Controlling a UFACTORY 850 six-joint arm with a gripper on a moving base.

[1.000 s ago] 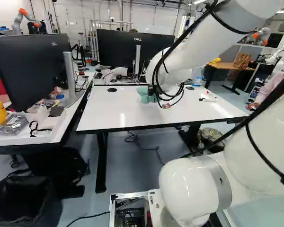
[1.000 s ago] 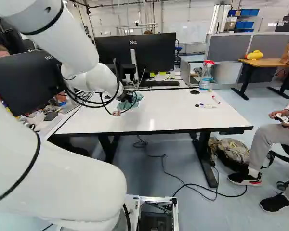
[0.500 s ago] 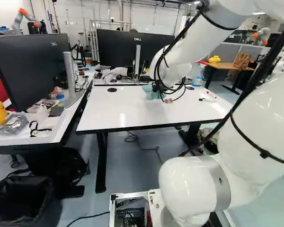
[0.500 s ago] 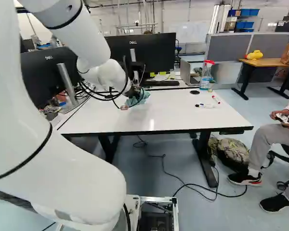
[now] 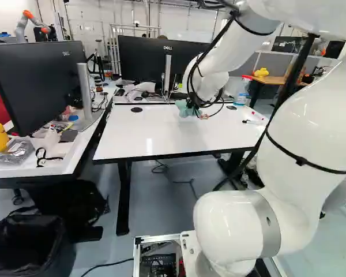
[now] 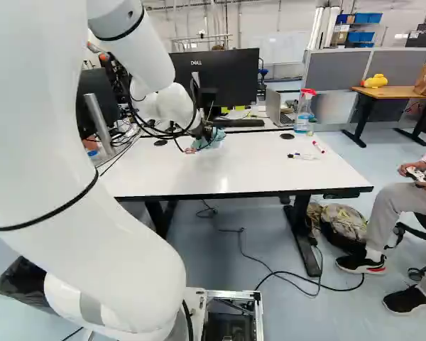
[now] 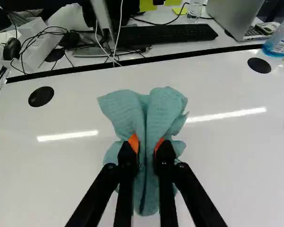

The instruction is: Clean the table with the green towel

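At the far part of the white table [image 5: 161, 138], my gripper [image 6: 207, 136] holds the green towel [image 6: 214, 139] above the tabletop. The wrist view shows the gripper [image 7: 146, 146] shut on the bunched towel [image 7: 166, 109], its orange pads pinching the cloth from two sides. Folds spread out ahead of the fingers and some cloth hangs beneath them. Whether the lower folds touch the surface is hard to tell.
Markers [image 6: 302, 156] lie on the table's right part. A spray bottle [image 6: 304, 112], laptop [image 6: 278, 105], keyboard [image 7: 168, 32] and monitor [image 5: 161, 63] stand beyond its back edge. A cluttered side desk [image 5: 57, 156] adjoins at the left. A person sits at the right of the right base view.
The arm has swung, carrying the gripped towel away toward the table's back edge and slightly right in the right base view. The base has not moved.
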